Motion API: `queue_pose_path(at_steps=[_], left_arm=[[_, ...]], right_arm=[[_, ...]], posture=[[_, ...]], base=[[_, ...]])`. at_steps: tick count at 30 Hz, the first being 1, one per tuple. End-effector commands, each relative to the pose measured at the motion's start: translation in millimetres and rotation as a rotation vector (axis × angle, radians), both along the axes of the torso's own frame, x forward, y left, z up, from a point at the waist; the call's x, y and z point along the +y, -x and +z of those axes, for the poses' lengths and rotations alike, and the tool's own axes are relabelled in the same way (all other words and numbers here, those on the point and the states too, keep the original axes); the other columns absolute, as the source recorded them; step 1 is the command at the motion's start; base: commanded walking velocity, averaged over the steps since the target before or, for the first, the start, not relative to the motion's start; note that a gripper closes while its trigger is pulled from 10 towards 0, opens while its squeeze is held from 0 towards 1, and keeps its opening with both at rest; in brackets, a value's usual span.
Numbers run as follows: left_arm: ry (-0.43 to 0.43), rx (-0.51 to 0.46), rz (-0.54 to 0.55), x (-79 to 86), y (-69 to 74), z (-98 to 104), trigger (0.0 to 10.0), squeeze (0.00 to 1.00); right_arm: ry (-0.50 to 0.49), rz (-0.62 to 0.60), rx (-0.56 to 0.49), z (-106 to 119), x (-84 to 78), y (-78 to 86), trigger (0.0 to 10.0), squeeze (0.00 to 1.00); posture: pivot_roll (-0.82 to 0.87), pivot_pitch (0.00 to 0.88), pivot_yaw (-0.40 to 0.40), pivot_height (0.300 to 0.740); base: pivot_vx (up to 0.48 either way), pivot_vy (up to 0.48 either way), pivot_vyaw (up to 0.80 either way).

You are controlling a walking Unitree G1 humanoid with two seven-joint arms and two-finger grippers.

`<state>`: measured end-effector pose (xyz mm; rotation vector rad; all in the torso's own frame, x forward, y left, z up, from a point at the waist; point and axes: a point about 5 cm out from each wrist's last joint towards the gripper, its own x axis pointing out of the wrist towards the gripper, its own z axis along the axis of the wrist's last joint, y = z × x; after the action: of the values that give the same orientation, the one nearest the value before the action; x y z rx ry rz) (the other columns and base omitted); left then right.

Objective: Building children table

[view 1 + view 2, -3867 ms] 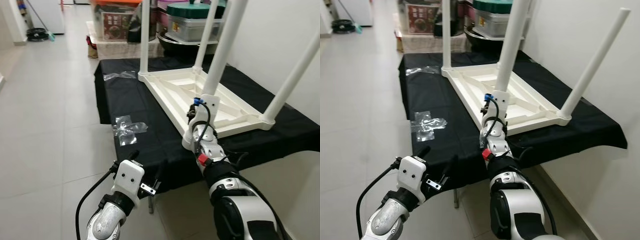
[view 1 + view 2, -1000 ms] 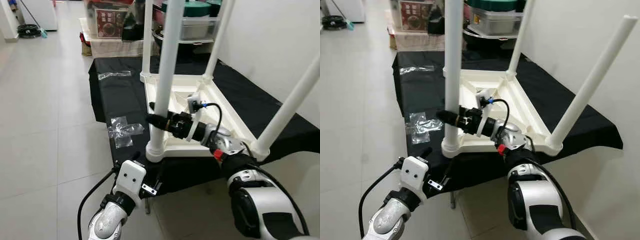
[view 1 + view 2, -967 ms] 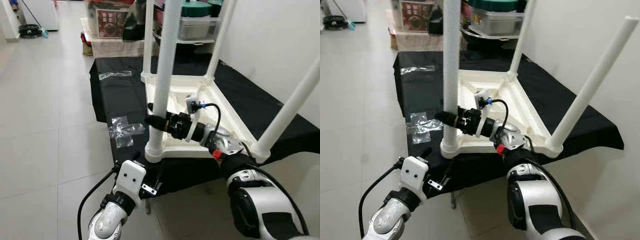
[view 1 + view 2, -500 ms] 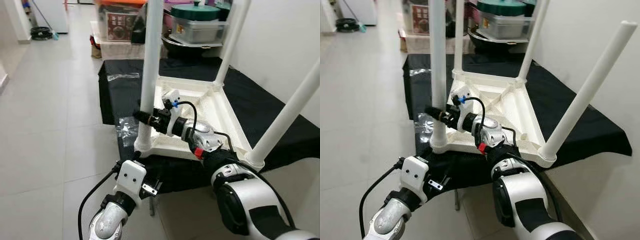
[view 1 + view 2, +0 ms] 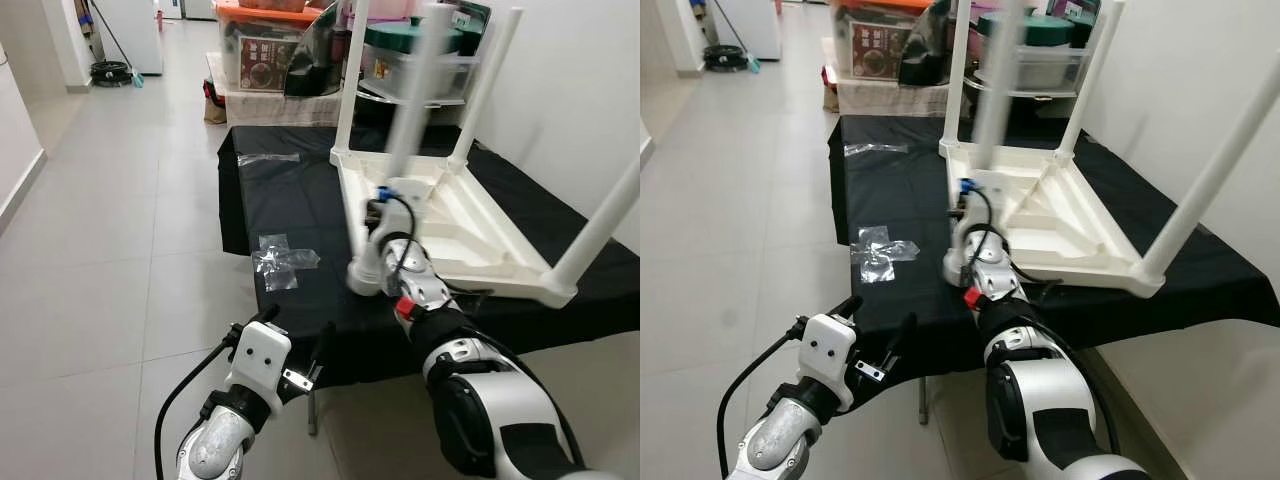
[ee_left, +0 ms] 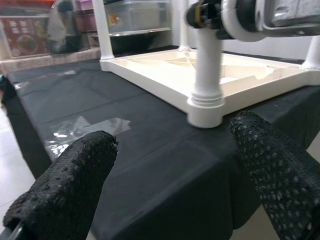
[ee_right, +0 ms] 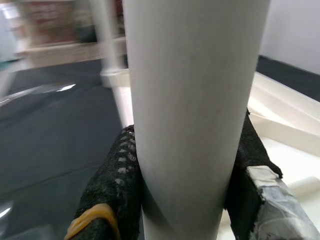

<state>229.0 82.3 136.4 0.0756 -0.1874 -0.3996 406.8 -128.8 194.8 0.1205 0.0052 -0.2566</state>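
A white children's table (image 5: 470, 225) lies upside down on a black-covered table (image 5: 300, 210), its legs pointing up. My right gripper (image 5: 383, 215) is shut on the near-left leg (image 5: 405, 110), low down near the corner socket; the leg is motion-blurred. In the right wrist view the leg (image 7: 195, 100) sits pressed between both black fingers (image 7: 117, 185). My left gripper (image 5: 297, 328) hangs open in front of the cloth's front edge, nothing between its fingers (image 6: 65, 185); it faces the table's near corner (image 6: 205, 107).
Strips of clear tape are stuck on the cloth left of the white table, another (image 5: 267, 158) farther back. Storage boxes (image 5: 270, 40) stand behind. A white wall (image 5: 580, 80) runs along the right; tiled floor (image 5: 110, 230) opens to the left.
The white table has swung round on the cloth, its held leg and near corner shifting right, with my right gripper still on the leg. The camera view shifted too. The left arm is unchanged.
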Motion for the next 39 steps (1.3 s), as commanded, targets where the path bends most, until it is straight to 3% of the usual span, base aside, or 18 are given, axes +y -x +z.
queue_pose_path(at_steps=[1,2,3,4,5,6,7,10,11,15,16,17,23,31,36,37,38,39], left_arm=[[-0.008,0.005,-0.01,-2.7,0.2,-2,10.0,0.0],[-0.008,0.005,-0.01,-2.7,0.2,-2,10.0,0.0],[-0.007,0.004,-0.009,-2.6,-0.1,-2,10.0,0.0],[-0.006,0.004,-0.008,-2.6,-0.4,-1,10.0,0.0],[-0.006,0.004,-0.009,-2.6,-0.4,-1,10.0,0.0],[-0.005,0.004,-0.009,-2.8,-0.5,-2,10.0,0.0],[-0.004,0.004,-0.009,-3.0,-0.5,-1,10.0,0.0],[-0.001,0.003,-0.01,-3.2,-0.5,-1,10.0,0.0],[0.0,0.002,-0.009,-3.1,-0.5,-1,10.0,0.0],[0.002,0.003,-0.009,-2.9,-0.9,-1,10.0,0.0],[0.001,0.005,-0.011,-2.9,-1.9,-2,10.0,0.0],[0.001,0.005,-0.011,-3.1,-2.1,-2,10.0,0.0],[0.0,0.003,-0.009,-3.2,-2.6,-2,10.0,0.0],[-0.001,0.003,-0.009,-3.3,-2.7,-2,10.0,0.0],[0.0,0.003,-0.008,-3.3,-2.4,-2,10.0,0.0],[0.001,0.004,-0.008,-3.3,-2.4,-2,10.0,0.0],[0.001,0.004,-0.008,-3.3,-2.4,-2,10.0,0.0],[0.001,0.004,-0.008,-3.3,-2.2,-2,10.0,0.0]], right_arm=[[-0.021,-0.033,0.011,-3,-0.9,1.6,0.0,0.0],[-0.021,-0.033,0.011,-3,-0.9,1.6,0.0,0.0],[-0.022,0.03,-0.02,0,10.9,1.7,3.3,0.0],[0.008,0.095,-0.073,6,19.6,1.9,10.0,0.0],[0.016,0.211,-0.134,11,31.5,2.5,10.0,0.0],[0.039,0.283,-0.201,16,35.6,4.2,10.0,0.76],[0.017,0.388,-0.229,17,41.5,5.1,10.0,1.0],[0.063,0.389,-0.244,17,38.5,5.3,10.0,1.0],[0.088,0.455,-0.254,19,39.4,5.4,10.0,0.0],[0.063,0.627,-0.223,18,41.5,4.8,10.0,0.0],[0.057,0.932,-0.143,11,45.7,9.4,10.0,0.0],[0.051,1.049,-0.102,8,46.0,12.7,10.0,0.0],[0.007,1.472,-0.055,7,43.7,30.1,10.0,0.0],[0.058,1.528,-0.05,7,49.7,29.7,10.0,0.0],[0.077,1.361,-0.039,9,66.1,20.5,10.0,0.0],[0.091,1.31,-0.035,7,71.8,19.3,7.3,0.0],[0.091,1.31,-0.035,7,71.8,19.3,7.3,0.0],[0.092,1.293,-0.046,5,77.4,20.5,0.0,0.0]], posture=[[0.08,0.021,-0.124,0.74],[0.08,0.021,-0.124,0.74],[0.08,0.025,-0.123,0.74],[0.08,0.024,-0.122,0.74],[0.08,0.026,-0.123,0.74],[0.08,0.025,-0.124,0.74],[0.08,0.025,-0.123,0.74],[0.08,0.024,-0.127,0.74],[0.08,0.025,-0.129,0.74],[0.07,0.023,-0.122,0.74],[0.07,0.022,-0.123,0.74],[0.07,0.021,-0.123,0.74],[0.08,0.019,-0.129,0.74],[0.08,0.02,-0.129,0.74],[0.08,0.022,-0.13,0.74],[0.08,0.022,-0.129,0.74],[0.08,0.022,-0.129,0.74],[0.08,0.02,-0.13,0.74]], base=[[0.0,0.0,0.0],[0.0,0.0,0.0],[0.0,0.0,0.0],[0.0,0.0,0.0],[0.0,0.0,0.0],[0.0,0.0,0.0],[0.0,0.0,0.0],[0.0,0.0,0.0],[0.0,0.0,0.0],[0.0,0.0,0.0],[0.0,0.0,0.0],[0.0,0.0,0.0],[0.0,0.0,0.0],[0.0,0.0,0.0],[0.0,0.0,0.0],[0.0,0.0,0.0],[0.0,0.0,0.0],[0.0,0.0,0.0]])
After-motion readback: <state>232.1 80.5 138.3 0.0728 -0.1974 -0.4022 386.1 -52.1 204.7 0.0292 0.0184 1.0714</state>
